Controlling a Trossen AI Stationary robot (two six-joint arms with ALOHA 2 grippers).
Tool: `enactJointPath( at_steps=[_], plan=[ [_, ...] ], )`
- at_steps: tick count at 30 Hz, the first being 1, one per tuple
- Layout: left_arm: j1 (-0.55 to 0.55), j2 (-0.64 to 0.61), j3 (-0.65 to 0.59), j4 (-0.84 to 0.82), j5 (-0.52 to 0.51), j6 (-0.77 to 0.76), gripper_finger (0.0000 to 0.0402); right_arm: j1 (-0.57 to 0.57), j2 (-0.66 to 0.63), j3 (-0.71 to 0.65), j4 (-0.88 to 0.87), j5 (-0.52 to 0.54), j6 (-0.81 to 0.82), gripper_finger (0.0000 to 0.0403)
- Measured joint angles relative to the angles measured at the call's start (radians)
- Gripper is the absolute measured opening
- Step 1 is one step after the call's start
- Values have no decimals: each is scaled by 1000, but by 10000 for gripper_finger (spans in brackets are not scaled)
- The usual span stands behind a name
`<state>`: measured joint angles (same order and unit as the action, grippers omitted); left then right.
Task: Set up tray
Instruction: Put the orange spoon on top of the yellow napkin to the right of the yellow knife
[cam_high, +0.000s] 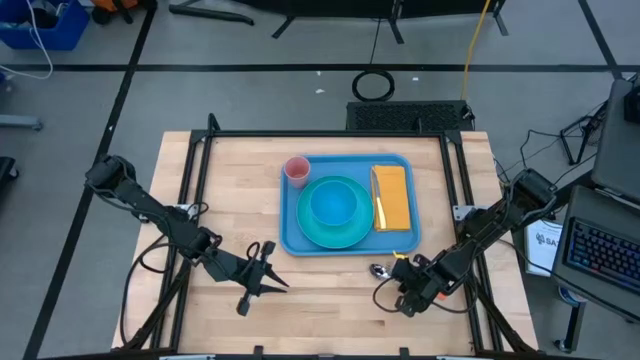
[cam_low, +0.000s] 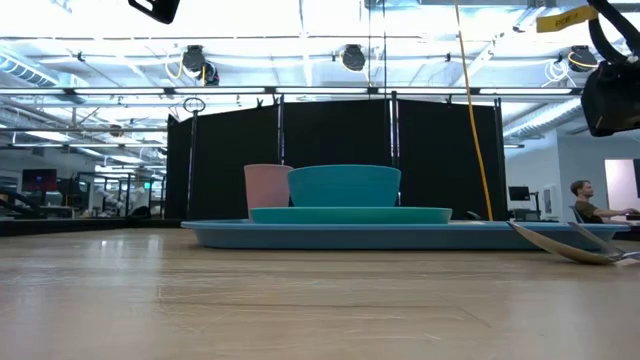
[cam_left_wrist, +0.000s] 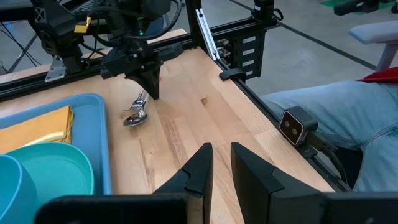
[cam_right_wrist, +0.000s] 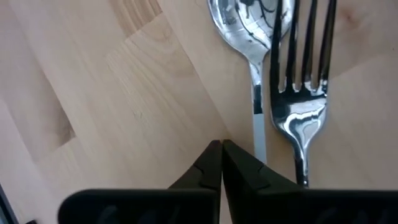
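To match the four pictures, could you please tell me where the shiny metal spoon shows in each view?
High view: shiny metal spoon on the wood just below the large flat blue plastic tray.
Low view: far right, beside the tray's rim.
Left wrist view: upper left.
Right wrist view: top centre.
Shared landmark: the tray, absent from the right wrist view.

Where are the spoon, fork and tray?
spoon (cam_right_wrist: 249, 28): right wrist view, on its bowl.
fork (cam_right_wrist: 303, 115): right wrist view, below the tines.
tray (cam_high: 290, 215): high view, bare left rim.

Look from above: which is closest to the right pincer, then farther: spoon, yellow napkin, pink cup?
From the right pincer:
1. Spoon, on the table right beside it.
2. Yellow napkin, on the tray's right side.
3. Pink cup, at the tray's far left corner.
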<state>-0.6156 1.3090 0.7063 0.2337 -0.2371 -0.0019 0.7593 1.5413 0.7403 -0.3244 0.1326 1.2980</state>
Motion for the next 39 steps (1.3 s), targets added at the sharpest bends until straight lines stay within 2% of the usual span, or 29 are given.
enactJointPath(
  at_steps=[16, 32, 39],
  plan=[
    [0, 0, 0, -2, 0, 1, 63, -1, 3, 34, 11, -1, -1, 11],
    [0, 0, 0, -4, 0, 0, 63, -7, 1, 34, 61, 47, 29, 140],
    [0, 0, 0, -5, 0, 1, 63, -12, 0, 34, 253, 48, 5, 154]
  ],
)
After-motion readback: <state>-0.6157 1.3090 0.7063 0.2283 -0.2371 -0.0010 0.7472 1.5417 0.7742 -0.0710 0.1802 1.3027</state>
